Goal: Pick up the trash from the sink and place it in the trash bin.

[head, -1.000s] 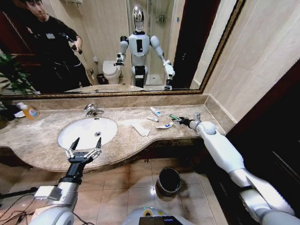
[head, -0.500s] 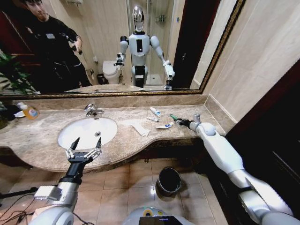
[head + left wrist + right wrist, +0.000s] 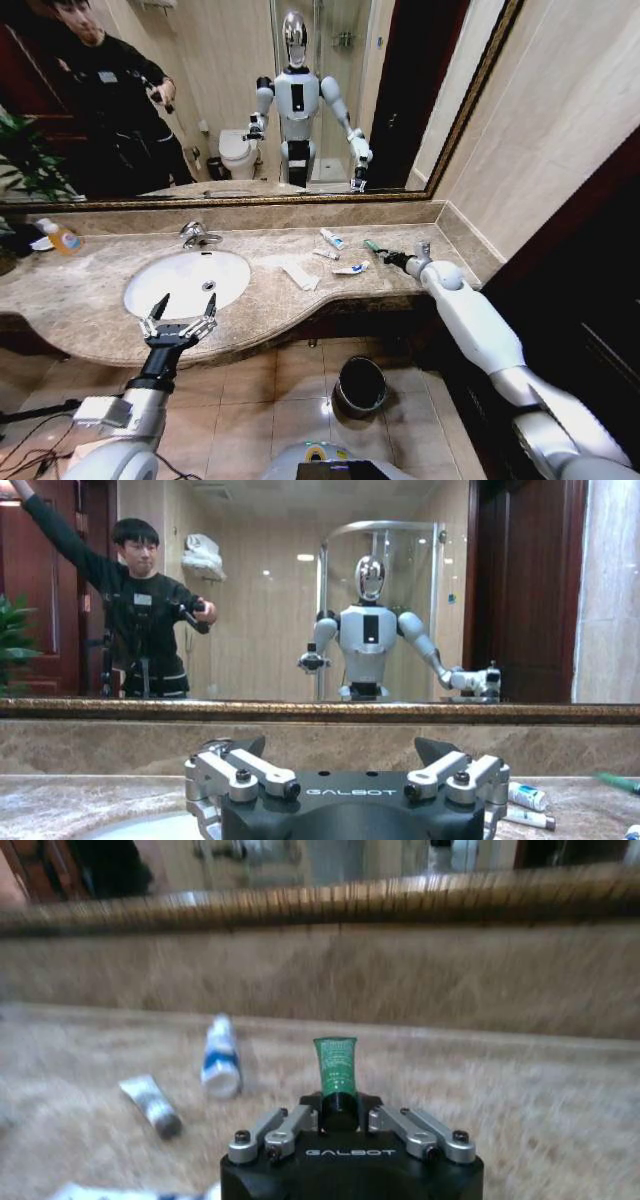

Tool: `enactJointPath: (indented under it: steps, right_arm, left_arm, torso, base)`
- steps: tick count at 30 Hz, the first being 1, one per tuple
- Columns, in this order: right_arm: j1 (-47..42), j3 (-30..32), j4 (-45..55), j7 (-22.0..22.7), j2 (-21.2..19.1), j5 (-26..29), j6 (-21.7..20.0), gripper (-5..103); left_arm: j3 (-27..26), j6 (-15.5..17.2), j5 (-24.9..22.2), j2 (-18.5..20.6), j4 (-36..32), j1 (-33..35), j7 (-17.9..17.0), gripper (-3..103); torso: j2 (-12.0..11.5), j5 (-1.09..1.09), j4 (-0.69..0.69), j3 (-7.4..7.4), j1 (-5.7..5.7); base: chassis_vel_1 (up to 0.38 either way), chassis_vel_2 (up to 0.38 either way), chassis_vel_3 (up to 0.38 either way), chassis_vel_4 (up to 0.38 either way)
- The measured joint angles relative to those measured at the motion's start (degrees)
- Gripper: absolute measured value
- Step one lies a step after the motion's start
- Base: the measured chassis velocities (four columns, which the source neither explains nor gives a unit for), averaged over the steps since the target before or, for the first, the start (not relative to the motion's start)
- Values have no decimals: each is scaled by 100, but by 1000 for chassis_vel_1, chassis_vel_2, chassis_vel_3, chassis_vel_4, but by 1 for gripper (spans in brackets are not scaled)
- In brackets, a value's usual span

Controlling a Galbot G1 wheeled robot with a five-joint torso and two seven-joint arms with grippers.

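Right gripper (image 3: 335, 1119) still clamping green tube (image 3: 335, 1063), slightly lifted, left gripper (image 3: 178, 318) spread, unmoved

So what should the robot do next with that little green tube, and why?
Probably lift it off the marble counter and swing it toward the trash bin on the floor. The right gripper is shut on the green tube, so the grab looks done. The left gripper hangs open by the sink, idle.
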Motion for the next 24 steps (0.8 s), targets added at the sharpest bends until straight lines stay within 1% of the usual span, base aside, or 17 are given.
enactJointPath:
  steps: [1, 4, 5, 6, 8, 9, 10, 12, 13, 14, 15, 17, 18, 20, 22, 24]
  right_arm:
    - [0, 0, 0, 0, 0, 0, 0, 20]
    - [-788, 631, 983, 13, -316, 97, 10, 20]
    - [-981, 763, 1164, 14, -375, 106, 18, 20]
    - [-981, 763, 1164, 14, -375, 106, 18, 20]
    - [-1637, 1126, 1704, 11, -543, 120, 51, 20]
    - [-1637, 1126, 1704, 11, -543, 120, 51, 20]
    - [-2117, 1343, 2129, 3, -627, 123, 102, 20]
    - [-2787, 1664, 2751, -1, -637, 123, 202, 20]
    - [-3095, 1805, 2977, -5, -576, 108, 261, 20]
    - [-3095, 1805, 2977, -5, -576, 108, 261, 20]
    - [-3291, 1879, 3106, -19, -512, 78, 291, 20]
    - [-3936, 1958, 3348, -45, -200, -167, 507, 20]
    - [-3936, 1958, 3348, -45, -200, -167, 507, 20]
    - [-4305, 1954, 3350, -108, -16, -425, 828, 20]
    - [-4775, 1978, 3322, -274, 239, -620, 1173, 20]
    - [-4891, 1980, 3300, -302, 316, -654, 1254, 20]
  left_arm:
    - [0, 0, 0, 0, 0, 0, 0, 100]
    - [0, 0, 0, -1, 0, 0, 0, 100]
    - [0, 0, 0, 0, 0, 0, 0, 100]
    - [0, 0, 0, 0, 0, 0, 0, 100]
    - [0, 0, 0, 0, 0, 0, -1, 100]
    - [0, 0, 0, 0, 0, 0, -1, 100]
    - [0, 0, 0, 0, 0, 0, 0, 100]
    - [-1, 0, 0, -1, 0, 0, -2, 100]
    - [0, 0, 0, -1, 0, 0, 1, 100]
    - [0, 0, 0, -1, 0, 0, 1, 100]
    - [0, 0, 0, 0, 0, 0, -1, 100]
    - [0, 0, 0, 0, 0, 0, -1, 100]
    - [0, 0, 0, 0, 0, 0, -1, 100]
    - [0, 0, 0, 0, 0, 0, 1, 100]
    - [0, 0, 0, 0, 0, 0, 0, 100]
    - [0, 0, 0, 0, 0, 0, 0, 100]
  torso:
    - [0, 0, 0, 0, 0]
    - [0, 2, -1, 0, 0]
    - [0, 1, -1, -1, 0]
    - [0, 1, -1, -1, 0]
    - [1, 1, -3, -1, -1]
    - [1, 1, -3, -1, -1]
    - [2, 3, -7, -1, -2]
    - [2, -1, -2, -1, -2]
    - [2, -4, -1, -2, -2]
    - [2, -4, -1, -2, -2]
    - [2, -1, -2, -1, -2]
    - [2, 3, -2, -1, -1]
    - [2, 3, -2, -1, -1]
    - [2, 1, -2, -1, -2]
    - [2, 0, -2, -1, -1]
    - [2, 0, -3, -1, -1]
  base:
    - [0, 0, 0, 0]
    - [0, 0, 0, 0]
    - [0, 0, 0, 0]
    - [0, 0, 0, 0]
    - [0, 0, 0, 0]
    - [0, 0, 0, 0]
    - [0, 0, 0, 0]
    - [0, 0, 0, 0]
    - [0, 0, 0, 0]
    - [0, 0, 0, 0]
    - [0, 0, 0, 0]
    - [0, 0, 0, 0]
    - [0, 0, 0, 0]
    - [0, 0, 0, 0]
    - [0, 0, 0, 0]
    - [0, 0, 0, 0]
